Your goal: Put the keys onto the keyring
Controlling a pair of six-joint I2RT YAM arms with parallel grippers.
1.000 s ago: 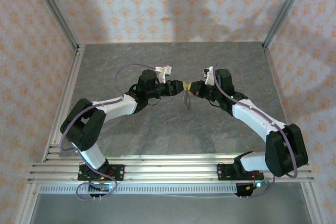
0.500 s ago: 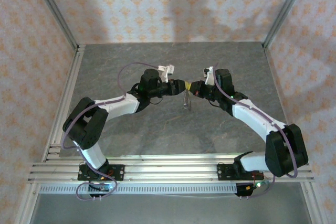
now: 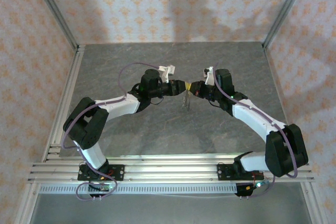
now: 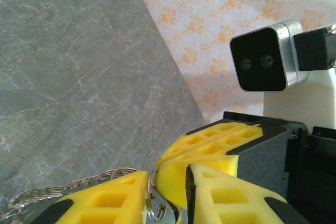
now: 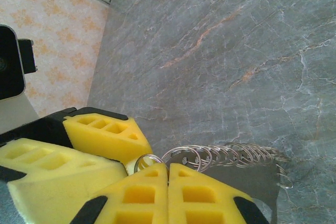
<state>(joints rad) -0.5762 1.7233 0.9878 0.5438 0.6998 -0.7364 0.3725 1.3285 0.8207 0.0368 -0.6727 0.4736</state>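
Two hands meet tip to tip in the air above the middle of the counter (image 3: 157,135), a little toward its far edge, likely so one can steady the work while the other threads. The right hand (image 5: 168,167) has its pads pressed flat together on the keyring (image 5: 148,157), whose small loop peeps out at the seam. A looped chain (image 5: 226,153) and a flat grey metal piece (image 5: 239,182) trail from it. The left hand (image 4: 169,179) is narrow, its pads apart with that loop in the gap; whether it pinches I cannot tell. Holding the ring aloft probably keeps it free to turn. No brand or lettering is legible anywhere.
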